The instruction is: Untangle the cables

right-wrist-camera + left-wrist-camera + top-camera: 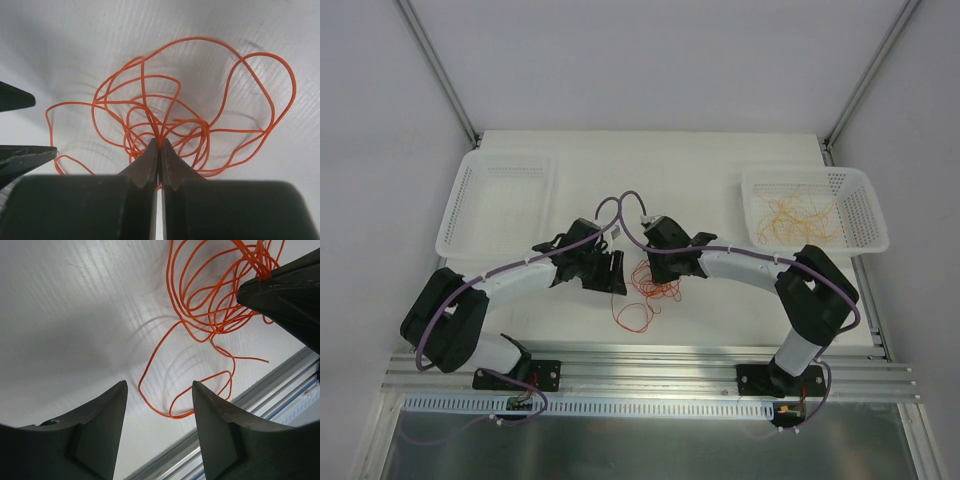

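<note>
Jaws of the right gripper (160, 145) are pressed fully together, pinching several strands of the red-orange cables (200, 100) right at the tips. From that pinch the thin loops fan outward over the white surface (60, 40), with wide curls to the right and tighter ones crowded in the middle. Jaws of the left gripper (159, 390) stand partly open with a strand of the red-orange cables between them. One long loose loop of the tangle lies on the surface across their gap, and no strand can be seen touching either finger. The bulk of the tangle sits farther off to their right, gathered at the dark tip of the right gripper. Seen from above, the two grippers face each other close together near the middle of the surface. The tangle spreads from under the right gripper toward the near edge, and one loop trails toward the metal rail (650, 360). Farther back, a white mesh left basket (460, 215) sits at the far left of the surface. A matching right basket (868, 215) at the far right holds paler yellow-orange strands (795, 220), well apart from the tangle.
</note>
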`<state>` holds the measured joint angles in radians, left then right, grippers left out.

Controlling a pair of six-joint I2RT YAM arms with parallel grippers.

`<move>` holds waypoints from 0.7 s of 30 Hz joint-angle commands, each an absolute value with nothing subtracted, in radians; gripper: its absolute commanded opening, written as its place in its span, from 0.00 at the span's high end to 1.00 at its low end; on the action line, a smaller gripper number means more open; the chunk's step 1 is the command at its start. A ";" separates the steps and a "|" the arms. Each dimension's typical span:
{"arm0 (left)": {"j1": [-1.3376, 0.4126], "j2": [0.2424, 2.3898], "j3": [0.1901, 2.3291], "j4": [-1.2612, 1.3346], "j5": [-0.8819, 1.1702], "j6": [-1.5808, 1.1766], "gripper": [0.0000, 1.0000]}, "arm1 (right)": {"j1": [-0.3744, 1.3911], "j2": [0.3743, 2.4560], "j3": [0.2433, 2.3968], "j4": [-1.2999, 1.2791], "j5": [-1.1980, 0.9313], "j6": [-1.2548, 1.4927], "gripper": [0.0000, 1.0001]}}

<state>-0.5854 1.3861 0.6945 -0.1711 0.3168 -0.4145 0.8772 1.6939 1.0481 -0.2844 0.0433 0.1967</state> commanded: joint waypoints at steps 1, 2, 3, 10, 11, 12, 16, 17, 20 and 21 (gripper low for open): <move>-0.606 1.417 0.716 -0.124 0.379 -0.377 0.47 | 0.873 1.649 1.039 -0.273 0.015 0.190 0.99; -0.607 1.427 0.715 -0.123 0.373 -0.379 0.50 | 0.874 1.649 1.035 -0.272 0.015 0.192 0.99; -0.610 1.448 0.709 -0.114 0.367 -0.383 0.52 | 0.873 1.648 1.034 -0.267 0.014 0.196 0.99; -0.633 1.525 0.707 -0.072 0.325 -0.406 0.89 | 0.873 1.646 1.022 -0.255 0.009 0.212 0.99; -0.635 1.529 0.707 -0.071 0.305 -0.408 0.94 | 0.873 1.644 1.016 -0.253 0.009 0.212 0.99; -0.637 1.528 0.706 -0.071 0.299 -0.413 1.00 | 0.871 1.638 1.015 -0.255 0.008 0.213 0.99; -0.635 1.461 0.700 -0.089 0.244 -0.428 1.00 | 0.859 1.606 0.988 -0.270 0.021 0.221 0.99; -0.634 1.403 0.699 -0.103 0.221 -0.428 1.00 | 0.851 1.597 0.979 -0.273 0.029 0.233 0.99; -0.591 1.286 0.739 -0.220 0.128 -0.433 1.00 | 0.802 1.537 0.919 -0.294 0.064 0.270 0.99; -0.548 1.255 0.755 -0.253 0.094 -0.431 1.00 | 0.772 1.516 0.892 -0.310 0.086 0.278 0.99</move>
